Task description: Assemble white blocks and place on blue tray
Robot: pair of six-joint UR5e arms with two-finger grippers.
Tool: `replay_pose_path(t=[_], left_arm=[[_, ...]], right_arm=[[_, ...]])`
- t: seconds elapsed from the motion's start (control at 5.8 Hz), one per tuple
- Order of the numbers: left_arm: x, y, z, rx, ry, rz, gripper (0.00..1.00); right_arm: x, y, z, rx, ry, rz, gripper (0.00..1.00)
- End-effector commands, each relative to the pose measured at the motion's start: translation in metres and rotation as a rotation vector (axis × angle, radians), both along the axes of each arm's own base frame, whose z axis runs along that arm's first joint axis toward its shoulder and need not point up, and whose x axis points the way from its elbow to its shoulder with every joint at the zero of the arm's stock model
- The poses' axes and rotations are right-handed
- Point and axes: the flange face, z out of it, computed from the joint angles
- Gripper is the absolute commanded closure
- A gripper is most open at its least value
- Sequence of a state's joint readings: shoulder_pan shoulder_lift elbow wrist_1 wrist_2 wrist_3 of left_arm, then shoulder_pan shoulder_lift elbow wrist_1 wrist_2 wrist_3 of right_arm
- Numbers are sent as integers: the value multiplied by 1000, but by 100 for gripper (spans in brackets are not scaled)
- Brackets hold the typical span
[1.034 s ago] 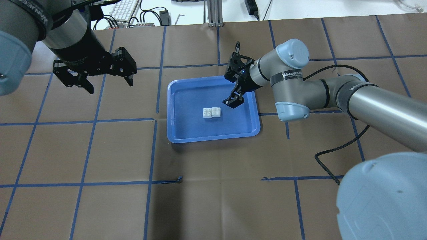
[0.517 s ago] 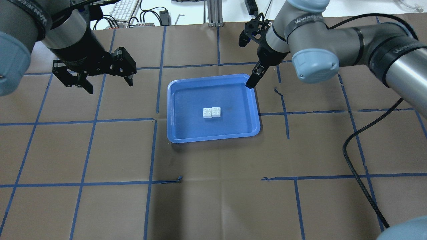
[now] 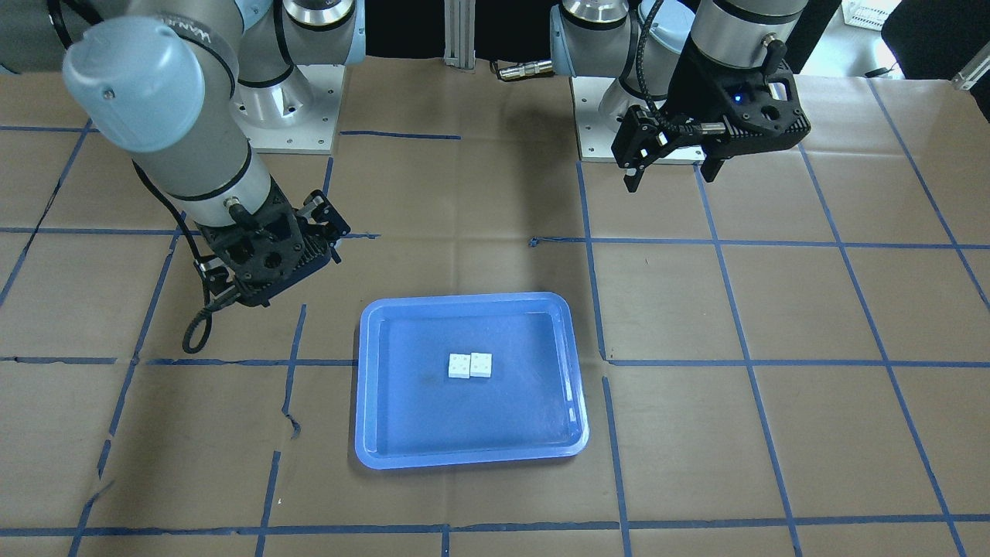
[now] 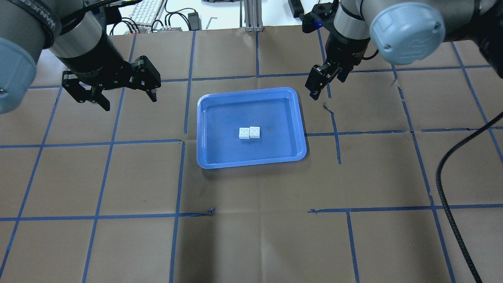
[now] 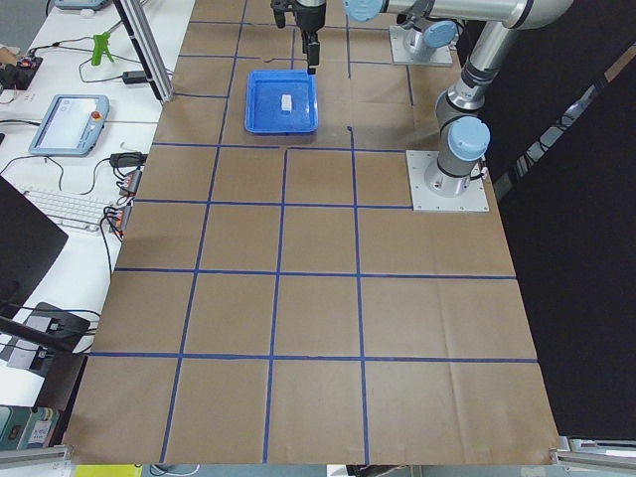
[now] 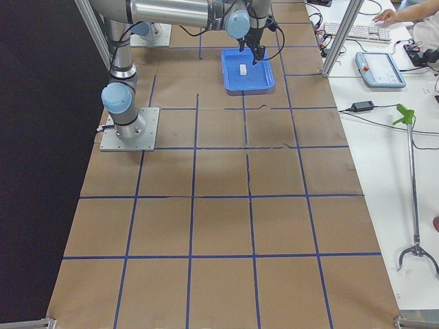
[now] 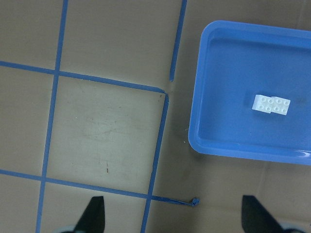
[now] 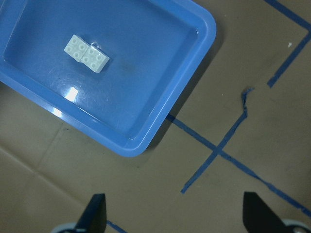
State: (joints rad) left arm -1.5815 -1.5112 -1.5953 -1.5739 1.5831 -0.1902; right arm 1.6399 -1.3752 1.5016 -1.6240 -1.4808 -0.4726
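The two white blocks [image 4: 250,133] sit joined side by side near the middle of the blue tray [image 4: 235,110], studs up. They also show in the front view [image 3: 470,365] and in both wrist views [image 7: 271,104] [image 8: 86,53]. My left gripper [image 4: 122,94] is open and empty, hovering over the table left of the tray; it also shows in the front view [image 3: 670,176]. My right gripper [image 4: 320,84] is open and empty, raised just beyond the tray's far right corner; it also shows in the front view [image 3: 267,267].
A black cable [image 4: 444,177] hangs from the right arm over the right side of the table. A keyboard and cables [image 4: 147,10] lie past the far edge. A strip of blue tape has a loose end [image 4: 328,108] right of the tray.
My right gripper has risen from just above the tray beside the blocks and moved back and right, past the tray's far right corner. The blocks and left arm have not moved.
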Motion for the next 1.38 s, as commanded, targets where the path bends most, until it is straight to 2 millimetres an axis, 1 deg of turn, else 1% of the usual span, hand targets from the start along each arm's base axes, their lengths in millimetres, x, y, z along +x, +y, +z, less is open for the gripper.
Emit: replay_pose_path(t=[0.0, 0.17, 0.34, 0.52, 1.21], left_arm=[[1, 0, 0, 0, 0, 2, 1], [1, 0, 0, 0, 0, 2, 1], [1, 0, 0, 0, 0, 2, 1], [1, 0, 0, 0, 0, 2, 1], [1, 1, 0, 0, 0, 2, 1]], right_arm=[[-21, 22, 32, 13, 67, -230, 0], [-25, 35, 50, -10, 85, -306, 0], [-41, 39, 61, -29, 109, -356, 0], [-46, 39, 62, -26, 107, -372, 0], [-44, 40, 61, -23, 105, -369, 0]])
